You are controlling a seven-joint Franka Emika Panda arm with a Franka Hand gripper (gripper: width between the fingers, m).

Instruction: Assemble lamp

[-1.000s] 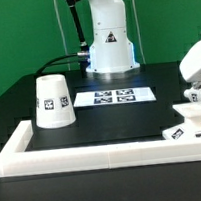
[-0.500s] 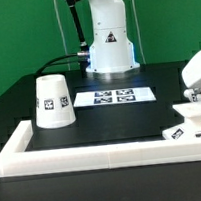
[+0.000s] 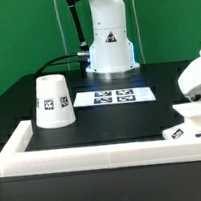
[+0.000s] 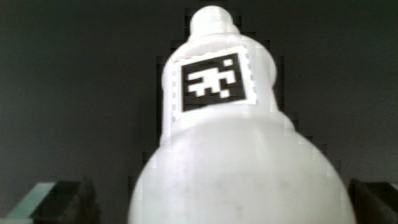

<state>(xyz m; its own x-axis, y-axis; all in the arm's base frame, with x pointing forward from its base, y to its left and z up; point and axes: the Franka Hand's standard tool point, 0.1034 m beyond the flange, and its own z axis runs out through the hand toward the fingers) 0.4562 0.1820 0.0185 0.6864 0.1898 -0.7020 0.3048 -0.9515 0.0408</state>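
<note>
The white tapered shade (image 3: 52,100) stands with its wide end down on the black table at the exterior view's left, a tag on its side. The flat angular base (image 3: 186,131) lies at the exterior view's right, partly cut off. The white bulb (image 4: 222,110) fills the wrist view, its tagged narrow end pointing away from the camera. My gripper (image 4: 210,208) straddles the bulb's wide end; dark fingers (image 4: 59,200) show at both sides with small gaps, so it looks open. In the exterior view the gripper (image 3: 196,98) hangs low over the base, and the bulb is hidden there.
The marker board (image 3: 114,95) lies flat mid-table in front of the robot's white body (image 3: 109,37). A raised white rail (image 3: 94,155) runs along the table's front and left edges. Black cables hang behind, against a green backdrop.
The arm's hand at the exterior view's right has moved down and slightly leftward toward the base. The shade and the marker board have not moved.
</note>
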